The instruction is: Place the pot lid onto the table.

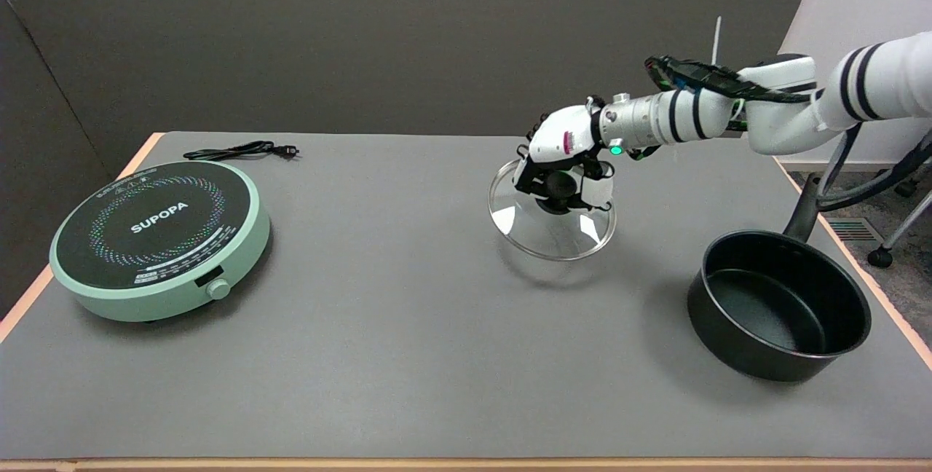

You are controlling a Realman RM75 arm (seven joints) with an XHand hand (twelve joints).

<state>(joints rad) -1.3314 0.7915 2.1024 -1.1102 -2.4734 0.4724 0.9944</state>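
A clear glass pot lid (547, 228) with a black knob hangs low over the grey table (408, 326), right of centre, its shadow close beneath it. My right hand (561, 162) reaches in from the right and grips the lid by its knob from above, fingers curled around it. The lid sits nearly level, slightly tilted. The black pot (779, 304) it belongs to stands uncovered at the right side of the table, handle pointing to the far right.
A mint-green induction cooker (156, 239) sits at the table's left, its black power cord (240, 151) coiled behind it. The table's right edge runs just past the pot. A chair base shows on the floor at far right.
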